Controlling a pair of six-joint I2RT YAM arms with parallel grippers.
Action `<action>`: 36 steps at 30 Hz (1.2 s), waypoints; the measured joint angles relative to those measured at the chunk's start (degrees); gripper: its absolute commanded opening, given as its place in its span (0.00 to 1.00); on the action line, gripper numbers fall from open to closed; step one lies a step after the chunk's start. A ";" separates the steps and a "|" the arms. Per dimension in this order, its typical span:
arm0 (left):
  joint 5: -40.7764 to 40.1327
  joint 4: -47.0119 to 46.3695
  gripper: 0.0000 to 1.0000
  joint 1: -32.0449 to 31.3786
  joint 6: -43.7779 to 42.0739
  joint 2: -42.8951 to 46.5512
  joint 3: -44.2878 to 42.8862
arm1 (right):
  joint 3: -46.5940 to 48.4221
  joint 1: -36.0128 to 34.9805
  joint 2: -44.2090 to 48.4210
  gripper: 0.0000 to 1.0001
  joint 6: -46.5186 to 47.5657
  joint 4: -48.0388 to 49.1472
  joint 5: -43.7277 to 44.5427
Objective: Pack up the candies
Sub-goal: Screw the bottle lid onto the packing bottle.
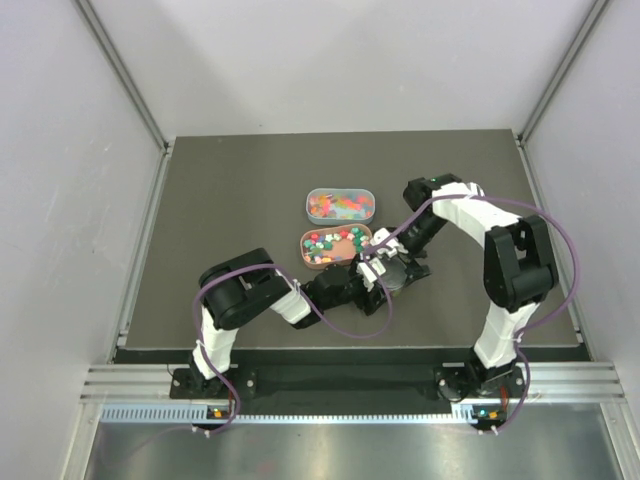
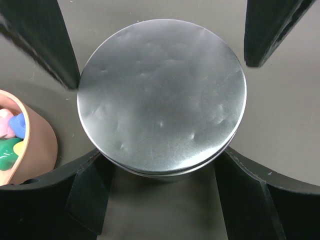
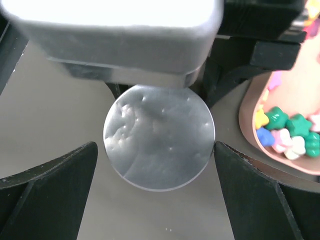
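Dark table (image 1: 220, 200), both arms meet at a round silver lid (image 2: 160, 100)
The left gripper (image 2: 162, 67) holds this lid and the right gripper (image 3: 155, 150) stands open over it; just behind the lid the candies (image 3: 287, 132) lie in a brown tray (image 3: 247, 115), more in a clear box (image 1: 312, 200) farther back

Two arms: left arm (image 1: 240, 296), right arm (image 1: 516, 262); two grippers, one apiece: left gripper (image 2: 162, 75), right gripper (image 3: 157, 167); two purple cables (image 1: 250, 268), one per arm; one dark table (image 1: 220, 200); two oblong dishes: one pale blue dish (image 1: 340, 191), one brown dish (image 1: 304, 246); one round silver lid (image 2: 160, 95); candies (image 1: 330, 243) in both dishes, far too many and too small for a true count (from the right wrist, roughly nine in sight at one end of the brown dish: three green, two pink, two whitish, one yellow, one blue).
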State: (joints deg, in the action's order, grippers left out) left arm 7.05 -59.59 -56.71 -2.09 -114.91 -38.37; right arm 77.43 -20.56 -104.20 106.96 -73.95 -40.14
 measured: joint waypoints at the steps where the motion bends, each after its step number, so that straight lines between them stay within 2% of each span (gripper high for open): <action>1: 0.00 0.00 0.72 0.00 -0.02 0.00 -0.02 | 0.20 -0.22 -0.46 1.00 0.00 -0.07 0.07; 12: 0.00 0.02 0.72 0.00 0.00 0.00 -0.02 | 0.42 -0.33 -1.75 1.00 -1.09 1.53 1.27; 18: 0.00 0.09 0.72 0.00 0.00 0.00 -0.09 | 0.02 -0.33 -1.75 0.93 -3.69 2.36 1.55; 21: 0.00 0.15 0.72 0.00 0.00 -0.02 -0.15 | -0.87 -0.33 -1.75 0.83 -4.70 3.08 1.60; 24: 0.00 0.20 0.72 0.00 0.00 -0.02 -0.15 | -1.05 -0.33 -1.75 0.79 -5.79 3.69 1.62; 36: 0.00 0.22 0.72 0.00 0.00 -0.02 -0.15 | -1.88 -0.44 -1.14 0.79 -10.91 5.46 1.73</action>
State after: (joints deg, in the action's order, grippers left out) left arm 7.05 -59.37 -56.71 -2.09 -114.93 -38.52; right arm 75.55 -20.99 -105.34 96.05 -68.49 -38.41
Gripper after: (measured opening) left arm 0.785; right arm 0.815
